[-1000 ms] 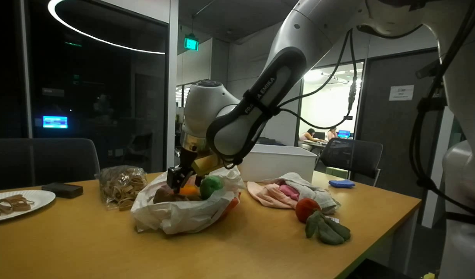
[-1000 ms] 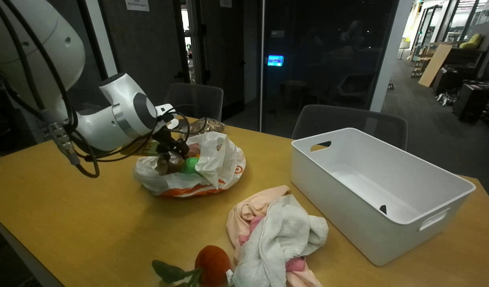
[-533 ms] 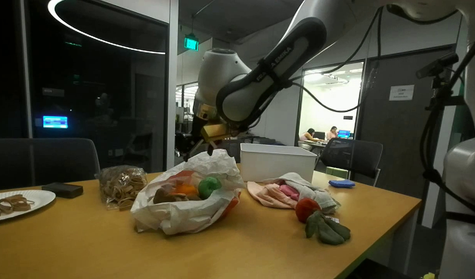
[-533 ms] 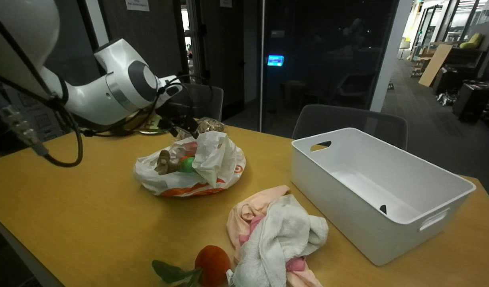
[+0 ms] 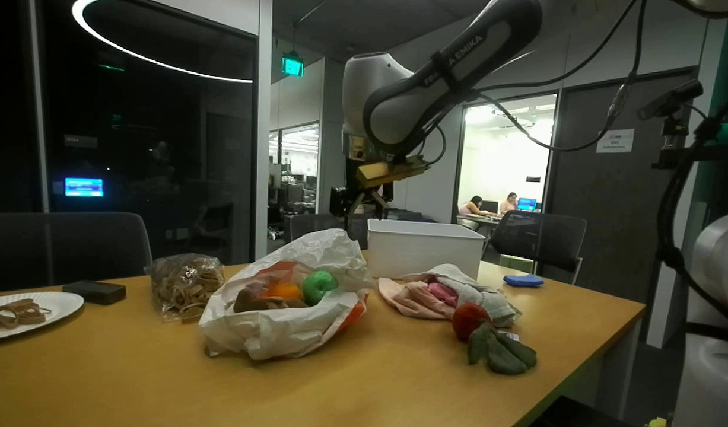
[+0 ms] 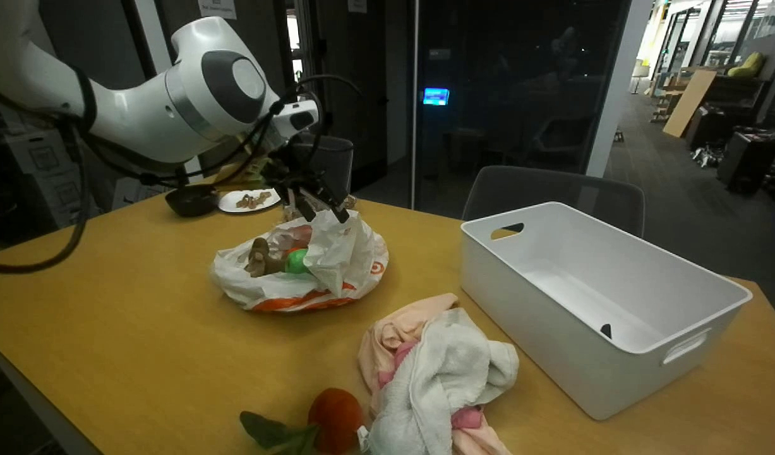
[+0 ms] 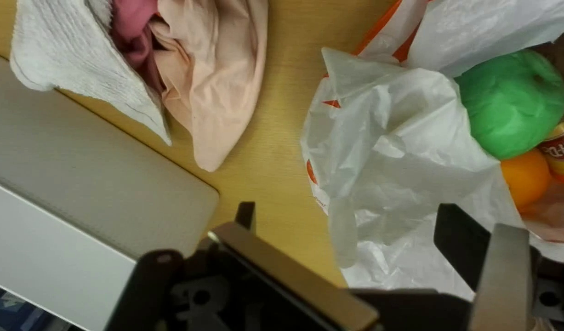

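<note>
My gripper (image 7: 347, 212) is open with nothing between its fingers. It hangs above the bin-side edge of a crumpled white plastic bag (image 7: 392, 184). In both exterior views the gripper (image 5: 364, 217) (image 6: 326, 217) is above the bag (image 5: 269, 335) (image 6: 355, 259). Inside the bag lie a green apple-like ball (image 7: 511, 103) (image 5: 320, 287), an orange fruit-like ball (image 7: 525, 177), a small yellow and red can (image 7: 562, 149) and a brown object (image 6: 263, 260). Part of the contents is hidden by the bag's folds.
A white bin (image 5: 426, 252) (image 6: 526, 328) stands beside crumpled pink and grey cloths (image 5: 411, 296) (image 6: 444, 373). A red plush with green leaves (image 5: 470, 321) lies near them. A bag of brown rings (image 5: 186, 287), a plate (image 5: 61, 305) and a black pan (image 6: 191, 200) are also there.
My gripper has risen out of the bag and moved toward the bin's side, with nothing in it. The bag's upper flap stands higher in an exterior view. Other things have stayed put.
</note>
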Controlling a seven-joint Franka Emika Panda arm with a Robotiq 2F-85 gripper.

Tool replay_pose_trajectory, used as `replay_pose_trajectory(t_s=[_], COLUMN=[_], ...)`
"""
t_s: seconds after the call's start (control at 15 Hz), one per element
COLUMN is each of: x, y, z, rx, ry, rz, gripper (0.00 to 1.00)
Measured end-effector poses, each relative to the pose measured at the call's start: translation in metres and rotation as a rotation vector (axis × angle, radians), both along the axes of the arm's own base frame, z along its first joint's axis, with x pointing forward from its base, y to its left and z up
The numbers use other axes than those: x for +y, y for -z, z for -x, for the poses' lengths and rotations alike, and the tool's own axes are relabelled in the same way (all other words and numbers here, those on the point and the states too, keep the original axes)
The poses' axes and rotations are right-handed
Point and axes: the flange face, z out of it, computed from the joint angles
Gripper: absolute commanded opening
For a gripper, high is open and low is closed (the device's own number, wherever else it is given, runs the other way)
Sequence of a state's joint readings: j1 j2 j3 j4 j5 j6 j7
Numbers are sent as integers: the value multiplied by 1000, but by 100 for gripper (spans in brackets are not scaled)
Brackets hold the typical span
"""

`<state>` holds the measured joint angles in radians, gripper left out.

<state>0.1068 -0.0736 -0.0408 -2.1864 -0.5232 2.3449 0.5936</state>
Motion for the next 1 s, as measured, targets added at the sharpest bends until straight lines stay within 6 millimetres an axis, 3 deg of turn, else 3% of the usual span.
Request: replay_pose_trajectory(t_s=[0.53,0.73,1.0], x=[3,-29,-97], y=[13,31,57], z=[0,12,41], rx=[29,114,267], ry=[-1,42,80], rz=[6,30,20], gripper=[100,100,100])
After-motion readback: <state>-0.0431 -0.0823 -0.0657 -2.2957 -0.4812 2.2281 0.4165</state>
